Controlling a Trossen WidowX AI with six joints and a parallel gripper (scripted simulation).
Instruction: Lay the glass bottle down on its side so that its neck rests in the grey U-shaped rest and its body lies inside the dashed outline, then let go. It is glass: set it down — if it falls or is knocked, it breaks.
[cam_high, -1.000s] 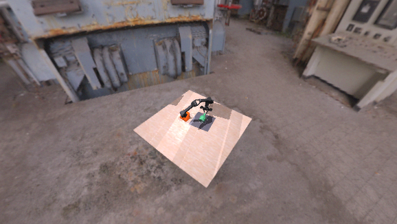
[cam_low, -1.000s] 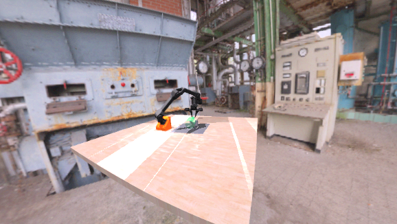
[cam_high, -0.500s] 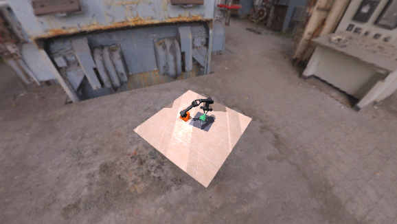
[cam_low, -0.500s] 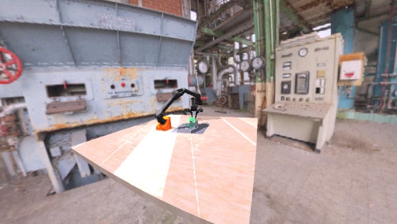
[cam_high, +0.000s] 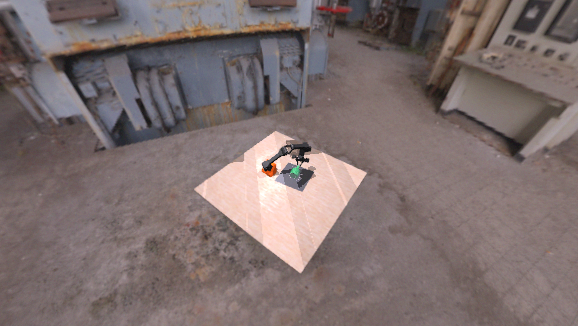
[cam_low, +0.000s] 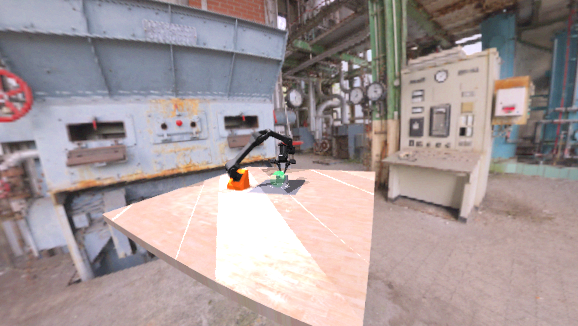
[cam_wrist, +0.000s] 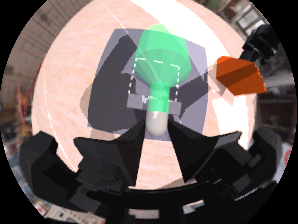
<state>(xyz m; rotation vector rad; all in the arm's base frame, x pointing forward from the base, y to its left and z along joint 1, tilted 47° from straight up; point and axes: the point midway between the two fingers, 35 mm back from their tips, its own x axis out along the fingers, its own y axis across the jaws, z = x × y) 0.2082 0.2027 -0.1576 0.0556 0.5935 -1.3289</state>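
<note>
The green glass bottle (cam_high: 295, 172) (cam_low: 279, 177) (cam_wrist: 160, 55) is tilted, its pale-capped neck end up at the fingers and its wide body pointing away from the gripper. My gripper (cam_high: 299, 165) (cam_wrist: 156, 121) is shut on the bottle's neck near the cap. In the wrist view, the grey U-shaped rest (cam_wrist: 134, 104) shows on both sides of the neck, beneath it. The dashed outline (cam_wrist: 131, 86) lies beyond the rest; the body covers its far part and reaches past its far edge. Whether the bottle touches the mat or rest is unclear.
A dark grey mat (cam_high: 301, 187) (cam_wrist: 197, 55) lies under the bottle, rest and outline, crossed by shadows. The orange arm base (cam_high: 269, 170) (cam_low: 238, 180) (cam_wrist: 240, 76) stands beside the mat on the pale wooden table top (cam_high: 285, 225) (cam_low: 250, 235).
</note>
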